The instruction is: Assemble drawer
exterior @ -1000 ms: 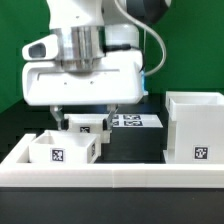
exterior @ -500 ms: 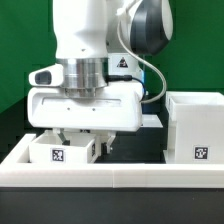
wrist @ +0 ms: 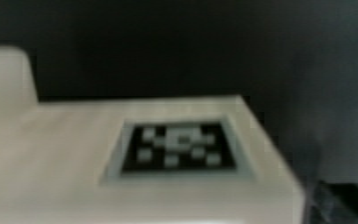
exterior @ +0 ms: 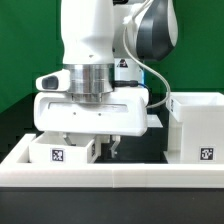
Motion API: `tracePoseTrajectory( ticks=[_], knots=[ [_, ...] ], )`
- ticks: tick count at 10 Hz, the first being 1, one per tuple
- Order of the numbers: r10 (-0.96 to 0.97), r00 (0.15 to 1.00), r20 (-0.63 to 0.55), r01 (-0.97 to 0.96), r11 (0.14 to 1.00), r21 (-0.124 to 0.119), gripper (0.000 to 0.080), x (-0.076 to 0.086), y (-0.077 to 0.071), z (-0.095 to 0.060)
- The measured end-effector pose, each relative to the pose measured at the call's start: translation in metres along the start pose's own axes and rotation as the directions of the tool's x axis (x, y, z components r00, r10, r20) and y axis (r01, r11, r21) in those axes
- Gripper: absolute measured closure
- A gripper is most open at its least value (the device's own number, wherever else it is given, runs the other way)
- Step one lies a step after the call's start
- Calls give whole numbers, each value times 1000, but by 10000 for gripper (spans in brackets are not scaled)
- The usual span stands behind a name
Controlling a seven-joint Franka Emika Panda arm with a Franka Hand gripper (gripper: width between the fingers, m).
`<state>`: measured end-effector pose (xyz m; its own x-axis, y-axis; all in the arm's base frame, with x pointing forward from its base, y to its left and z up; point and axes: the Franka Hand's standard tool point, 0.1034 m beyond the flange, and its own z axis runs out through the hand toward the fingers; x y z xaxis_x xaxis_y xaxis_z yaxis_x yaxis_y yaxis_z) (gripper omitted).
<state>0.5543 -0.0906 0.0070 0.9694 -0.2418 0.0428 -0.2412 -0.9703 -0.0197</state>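
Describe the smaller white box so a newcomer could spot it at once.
Find the big white robot arm mid-frame in the exterior view. Below it, toward the exterior view's left, sits a low open-topped white box. The other white box, on the exterior view's right, is much taller.

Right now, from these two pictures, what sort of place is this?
Probably a robot lab bench. A white arm works over a black table before a green backdrop, and the white parts, like the big box, carry printed tags.
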Motion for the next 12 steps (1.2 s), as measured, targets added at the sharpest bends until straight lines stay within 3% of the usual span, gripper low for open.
tracePoseTrajectory(
  ticks=[2,3,4,5,10,12],
  knots=[
    [-8,1000,2,8,1000,2,477,-4,3,-5],
    [-24,1000,1,24,1000,4,477,-4,4,-7],
    [-31,1000,-2,31,1000,4,653,-3,6,-8],
    [-34,999,-1,34,999,5,758,-4,4,-7],
    [-34,999,-1,34,999,4,758,-4,4,-7],
    [-158,987,4,158,987,18,758,-2,2,-18]
  ],
)
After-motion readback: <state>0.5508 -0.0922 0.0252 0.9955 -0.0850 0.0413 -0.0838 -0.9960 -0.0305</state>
